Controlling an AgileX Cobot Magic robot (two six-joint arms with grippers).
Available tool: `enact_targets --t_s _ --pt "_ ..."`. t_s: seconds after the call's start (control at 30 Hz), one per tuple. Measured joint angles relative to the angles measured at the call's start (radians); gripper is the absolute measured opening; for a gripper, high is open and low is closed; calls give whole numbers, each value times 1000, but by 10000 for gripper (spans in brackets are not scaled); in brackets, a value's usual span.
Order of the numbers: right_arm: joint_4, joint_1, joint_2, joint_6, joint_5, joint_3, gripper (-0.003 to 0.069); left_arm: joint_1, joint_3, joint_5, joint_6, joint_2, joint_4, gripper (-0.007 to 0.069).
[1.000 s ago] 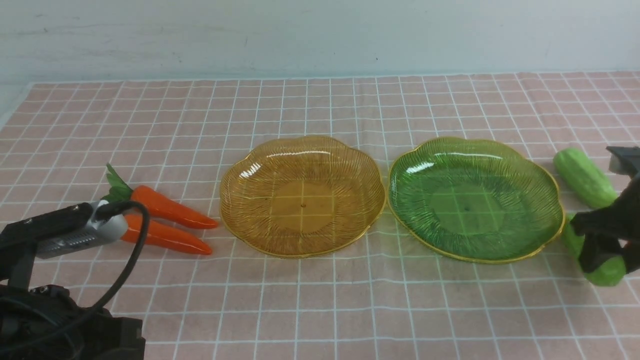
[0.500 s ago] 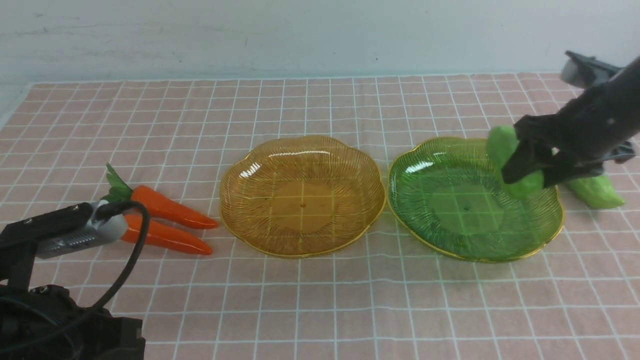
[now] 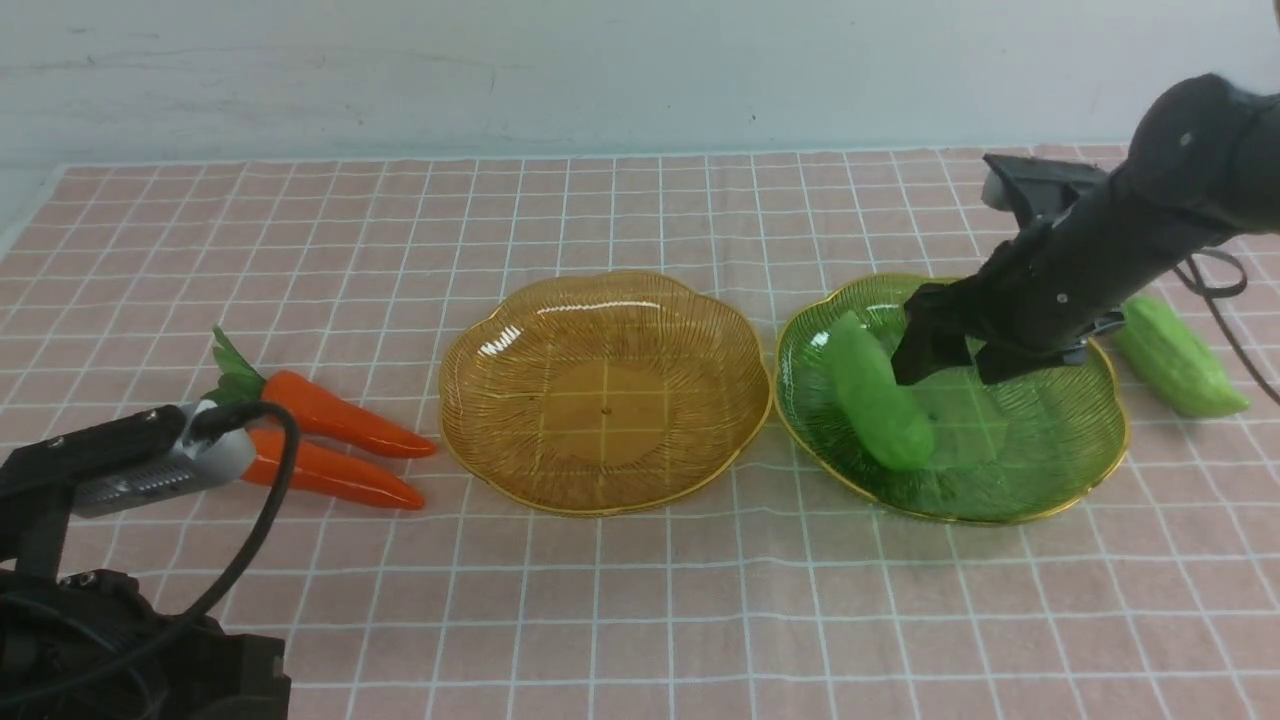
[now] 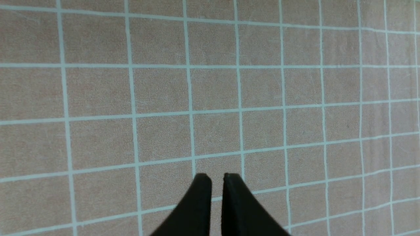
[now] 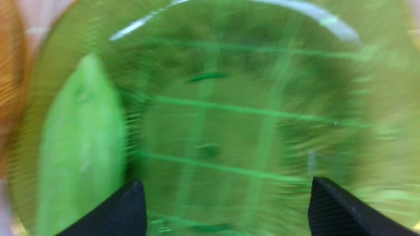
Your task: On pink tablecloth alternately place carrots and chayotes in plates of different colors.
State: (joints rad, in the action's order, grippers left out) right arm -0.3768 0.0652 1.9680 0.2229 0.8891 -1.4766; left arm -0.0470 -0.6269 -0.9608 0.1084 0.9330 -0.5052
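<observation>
Pink tablecloth (image 3: pixel 640 600) covers the table. One chayote (image 3: pixel 880 400) lies in the green plate (image 3: pixel 1050 490), right of the frame's middle. The right gripper (image 3: pixel 950 372) hangs over it, jaws spread wide and empty. The left gripper (image 4: pixel 216 178) has its jaws pressed together.

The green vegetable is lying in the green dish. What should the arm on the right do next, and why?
Probably lift the right arm up and back off the green plate. Its fingers stand wide open above the plate, and the chayote lies in it beside them, not between them, so this drop looks done. Pulling clear avoids knocking it.
</observation>
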Motion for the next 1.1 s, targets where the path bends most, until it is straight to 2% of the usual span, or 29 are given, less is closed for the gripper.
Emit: enact_targets --t_s 0.1,0.2,0.4,0.67,0.77,0.9,1.1 --pt "41 -67 0 -1 -14 -2 606 0 0 0 0 0 0 39" --pt "136 -164 0 -1 -62 -2 592 0 0 0 0 0 -2 39" --pt "219 -240 46 -1 -128 -4 587 0 0 -1 0 0 -3 39" --pt "224 -246 113 -1 -149 -4 574 0 0 -2 0 0 -3 39" --pt "224 -246 132 -1 -151 -4 525 0 0 -2 0 0 -3 39" --pt "238 -246 134 -2 -150 -4 406 0 0 -6 0 0 -3 39" --pt "269 -246 129 -2 -99 -13 391 0 0 -23 0 0 -3 39"
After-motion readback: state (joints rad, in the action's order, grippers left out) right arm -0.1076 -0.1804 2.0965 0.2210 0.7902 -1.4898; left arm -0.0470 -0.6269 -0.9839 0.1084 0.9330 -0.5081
